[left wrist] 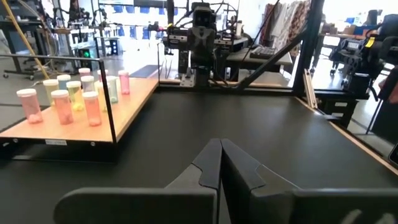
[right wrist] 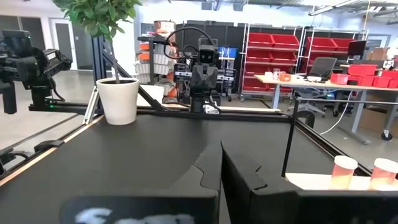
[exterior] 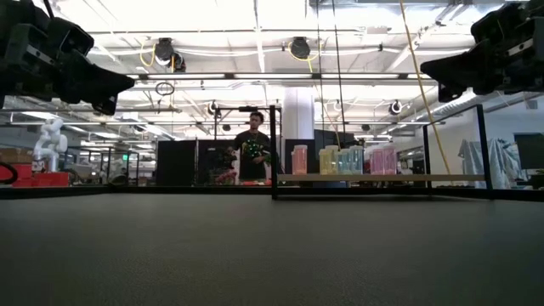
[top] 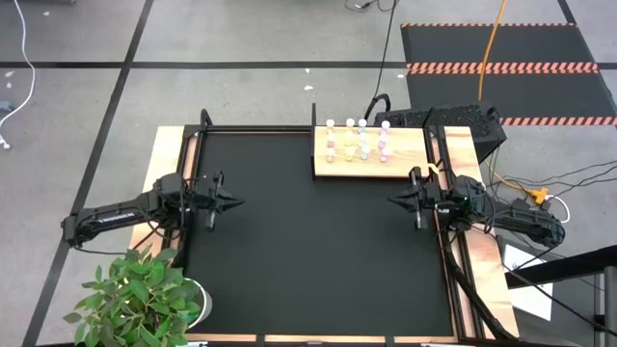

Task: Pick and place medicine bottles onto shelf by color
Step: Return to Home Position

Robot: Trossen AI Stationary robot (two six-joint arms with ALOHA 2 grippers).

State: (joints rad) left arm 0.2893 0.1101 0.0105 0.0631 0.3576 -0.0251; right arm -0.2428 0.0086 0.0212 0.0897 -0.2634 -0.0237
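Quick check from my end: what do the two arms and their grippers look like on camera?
The left arm and right arm are both black, slim and jointed. The left gripper and right gripper each carry two dark angular fingers tapering to a point. The right gripper's body bears a pale marking I cannot read.

- The medicine bottles [top: 357,141] are shown too small in the high view for their colours to be told with certainty
- In the low view the left gripper [exterior: 126,83] and the right gripper [exterior: 427,75] are cut off by the upper corners
- The shelf [exterior: 374,178] is seen only edge-on there, its top being hidden
- Only two bottles are taken in by the right wrist view
- The potted plant [top: 135,294] is cut off by the high view's lower edge
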